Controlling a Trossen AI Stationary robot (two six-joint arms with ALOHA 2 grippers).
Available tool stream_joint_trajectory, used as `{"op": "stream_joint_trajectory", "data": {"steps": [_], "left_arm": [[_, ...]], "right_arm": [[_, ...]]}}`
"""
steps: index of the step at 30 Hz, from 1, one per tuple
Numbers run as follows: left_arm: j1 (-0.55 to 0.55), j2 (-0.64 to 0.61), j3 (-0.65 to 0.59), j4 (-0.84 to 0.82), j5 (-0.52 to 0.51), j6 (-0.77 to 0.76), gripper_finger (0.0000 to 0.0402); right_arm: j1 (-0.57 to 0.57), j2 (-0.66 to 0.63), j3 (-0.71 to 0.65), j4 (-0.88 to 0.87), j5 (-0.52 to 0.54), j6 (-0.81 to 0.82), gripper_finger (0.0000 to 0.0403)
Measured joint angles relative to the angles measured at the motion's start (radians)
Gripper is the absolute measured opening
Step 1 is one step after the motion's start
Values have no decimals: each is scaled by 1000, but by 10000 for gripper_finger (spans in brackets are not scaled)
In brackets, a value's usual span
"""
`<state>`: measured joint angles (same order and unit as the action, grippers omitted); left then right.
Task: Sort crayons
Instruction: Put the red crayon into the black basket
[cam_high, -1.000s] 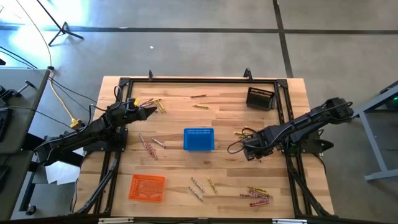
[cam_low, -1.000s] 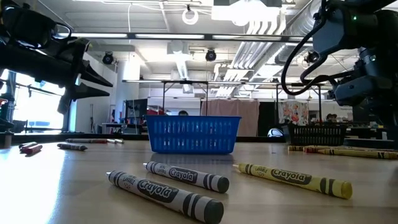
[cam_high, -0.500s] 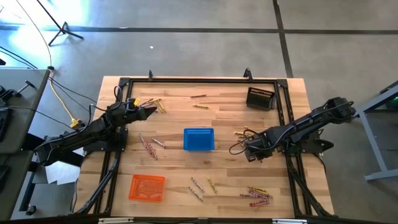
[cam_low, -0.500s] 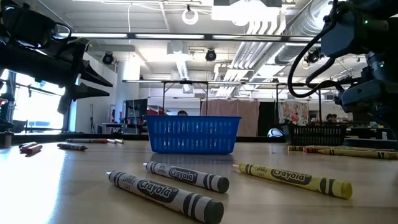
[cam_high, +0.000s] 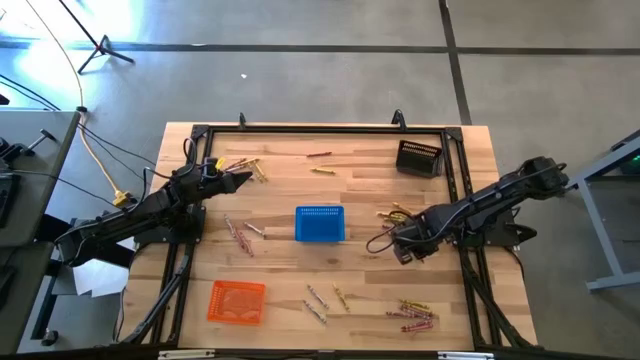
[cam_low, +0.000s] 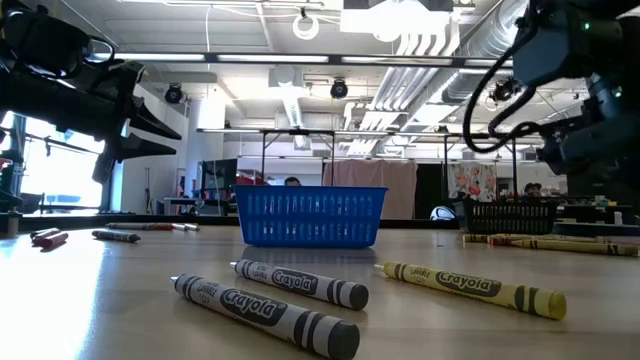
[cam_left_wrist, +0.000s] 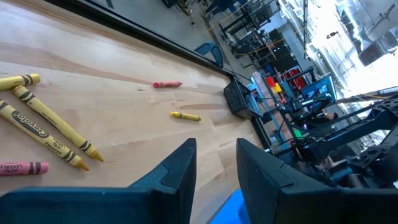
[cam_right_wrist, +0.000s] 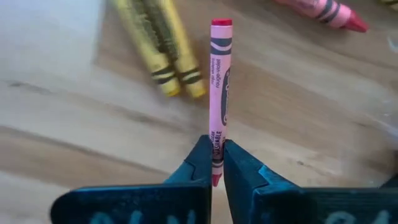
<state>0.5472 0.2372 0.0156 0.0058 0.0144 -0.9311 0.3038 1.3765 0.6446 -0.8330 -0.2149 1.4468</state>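
My right gripper (cam_right_wrist: 216, 163) is over the table's right half (cam_high: 402, 250), pointing down and shut on a pink crayon (cam_right_wrist: 220, 81). Two yellow crayons (cam_right_wrist: 163, 50) lie on the wood just beyond it. My left gripper (cam_left_wrist: 215, 167) waits open at the far left (cam_high: 243, 179), above a few yellow and pink crayons (cam_high: 247, 168). More crayons lie flat on the table: a red one (cam_high: 320, 155), pink ones (cam_high: 238, 236), tan ones (cam_low: 270, 310), and a mixed heap (cam_high: 414, 315) at the near right. My right gripper pinches the pink crayon between its two fingers at the pointed end (cam_right_wrist: 215, 149). The fingers come from above and grip across the crayon. The rest of the crayon sticks out from the fingers to its flat end (cam_right_wrist: 221, 23). I cannot tell whether that end touches the wood.
A blue basket (cam_high: 320, 224) stands mid-table, an orange basket (cam_high: 237, 301) at the near left and a dark basket (cam_high: 418, 158) at the far right. A black frame (cam_high: 320, 129) runs round the tabletop. Bare wood lies between the blue basket and my right gripper.
My right gripper has turned a little on the spot over the table's right half. Everything else has kept still.
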Motion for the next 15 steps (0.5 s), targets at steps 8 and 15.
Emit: {"op": "stream_joint_trajectory", "data": {"steps": [8,15], "left_arm": [[0,0,0,0,0,0,101],[0,0,0,0,0,0,101]], "right_arm": [[-8,-3,146,-242,45,-96,11],[-132,-4,315,-470,362,-206,10]]}}
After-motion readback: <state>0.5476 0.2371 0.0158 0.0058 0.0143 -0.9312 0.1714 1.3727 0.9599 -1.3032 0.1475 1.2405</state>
